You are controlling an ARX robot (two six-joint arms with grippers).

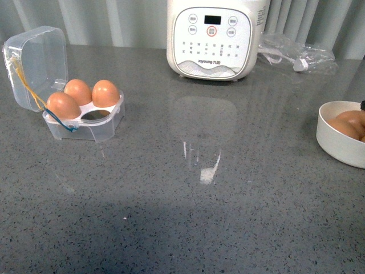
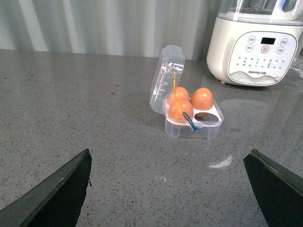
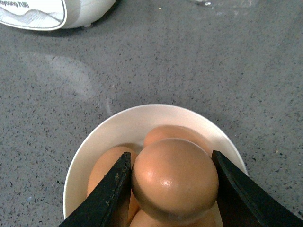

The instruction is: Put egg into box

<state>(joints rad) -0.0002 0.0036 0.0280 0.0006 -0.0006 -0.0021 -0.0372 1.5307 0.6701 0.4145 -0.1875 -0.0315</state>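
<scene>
The right jaws were clenched on the egg [image 3: 175, 182], one dark jaw pressed against each side of the shell. The egg sat at the top of the pile in the white bowl [image 3: 142, 113], directly above at least two other brown eggs [image 3: 106, 172]. The right wrist view did not show whether the egg was lifted clear of those eggs or was resting on them. In the front view, the bowl [image 1: 336, 142] stood at the right edge of the grey speckled table [image 1: 199, 200].

The left jaws were released and spread wide, with nothing between them. They hung above bare table, well apart from the box [image 2: 194, 128], which lay ahead of them.

The box [image 1: 91, 130] stood at the left side of the table, far from the bowl. Its clear lid [image 1: 37, 63] was hinged back and stood upright behind the base. A yellow cord [image 1: 28, 85] ran down across the lid, and a blue cord [image 1: 69, 127] hung at the front edge of the base. Three of the four slots held brown eggs [image 1: 78, 91]. The fourth slot [image 1: 96, 115], the front one on the side nearest the table centre, was empty.

A white appliance [image 1: 217, 37] with a button panel stood at the back of the table, near the centre. A crumpled clear plastic bag [image 1: 296, 54] lay just beside it, to its right.
</scene>
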